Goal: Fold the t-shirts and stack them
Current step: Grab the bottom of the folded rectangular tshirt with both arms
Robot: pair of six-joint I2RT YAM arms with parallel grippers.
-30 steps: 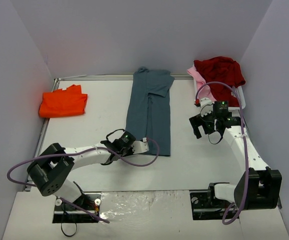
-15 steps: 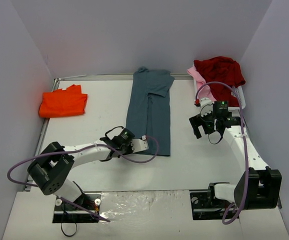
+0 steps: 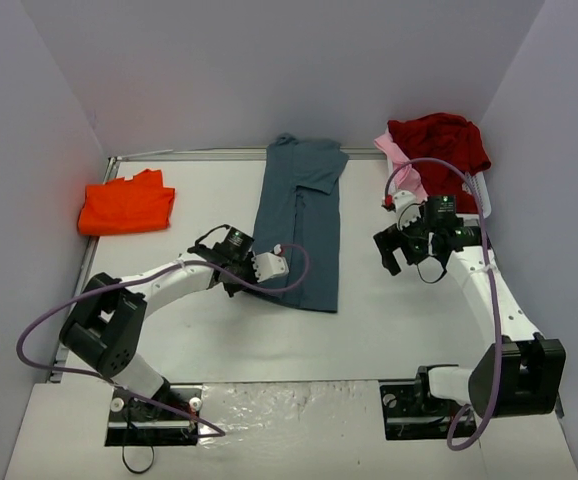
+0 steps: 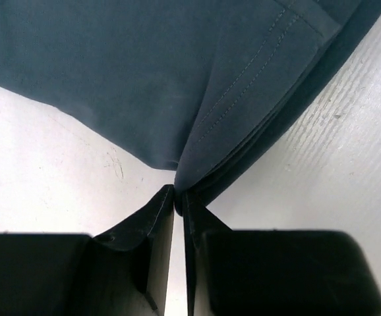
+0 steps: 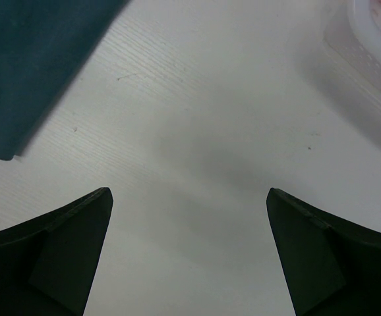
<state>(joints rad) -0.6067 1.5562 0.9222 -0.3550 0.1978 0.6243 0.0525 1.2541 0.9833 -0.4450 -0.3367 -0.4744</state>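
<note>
White tabletop (image 3: 389,325), walled by pale grey panels, carries the work. The slate blue-grey t-shirt (image 3: 299,225) lies in the middle as a long narrow strip running near to far (its sides already folded in, by the look). The left gripper (image 4: 178,199) is clenched on the shirt's near-left corner, with several layers of hem pinched between its fingers. The right gripper (image 5: 188,194) hangs released above bare table, just right of the shirt. The orange t-shirt (image 3: 127,208) sits folded at far left. The dark red t-shirt (image 3: 439,145) and pale pink t-shirt (image 3: 397,155) are heaped at far right in the white basket (image 5: 372,39). The cloth looks light and limp, and its layers will likely slide. I judge the near hem wants a hold at both corners, all layers together.
</note>
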